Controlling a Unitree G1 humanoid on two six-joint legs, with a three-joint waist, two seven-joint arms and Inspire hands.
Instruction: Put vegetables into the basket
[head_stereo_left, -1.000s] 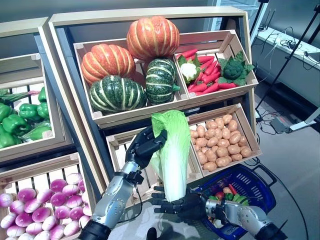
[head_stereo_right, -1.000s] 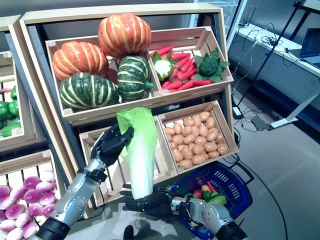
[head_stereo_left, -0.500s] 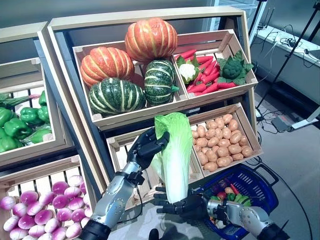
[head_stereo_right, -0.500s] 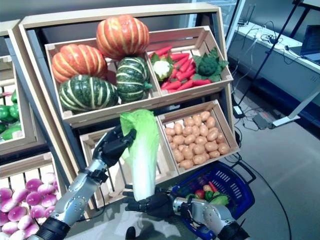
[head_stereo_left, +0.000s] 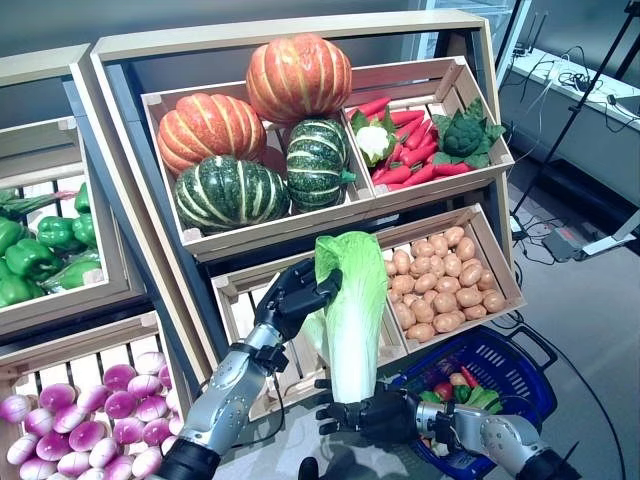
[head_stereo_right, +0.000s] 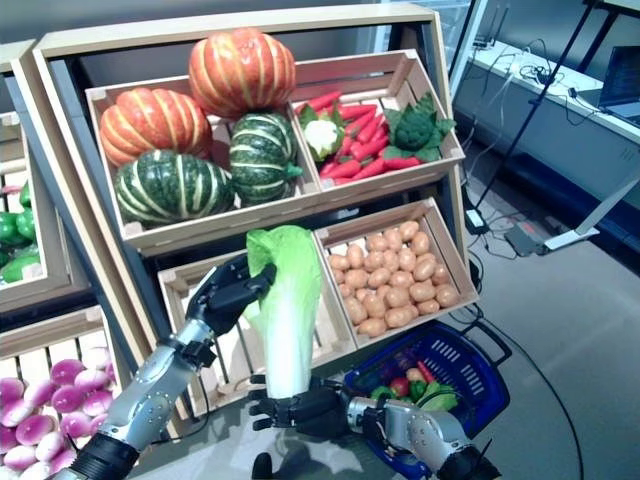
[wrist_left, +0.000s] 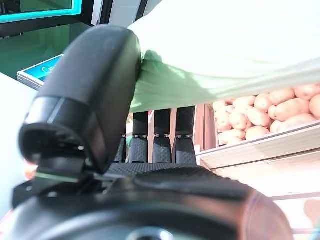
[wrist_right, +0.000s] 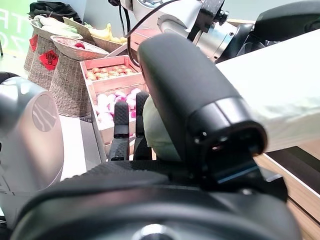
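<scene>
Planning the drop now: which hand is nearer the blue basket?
Right. The right hand is closing around the cabbage's white base just beside the blue basket. The left hand grips the leafy upper part, higher up and further left, in front of the crate.

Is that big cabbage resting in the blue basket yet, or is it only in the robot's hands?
Apart. In the left eye view the napa cabbage stands upright, gripped by the left hand, with the right hand closing around its base, beside the blue basket.

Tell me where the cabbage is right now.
In the left eye view, the cabbage stands upright at centre, held by the left hand at its leafy top, with the right hand closing at its base, left of the blue basket.
</scene>
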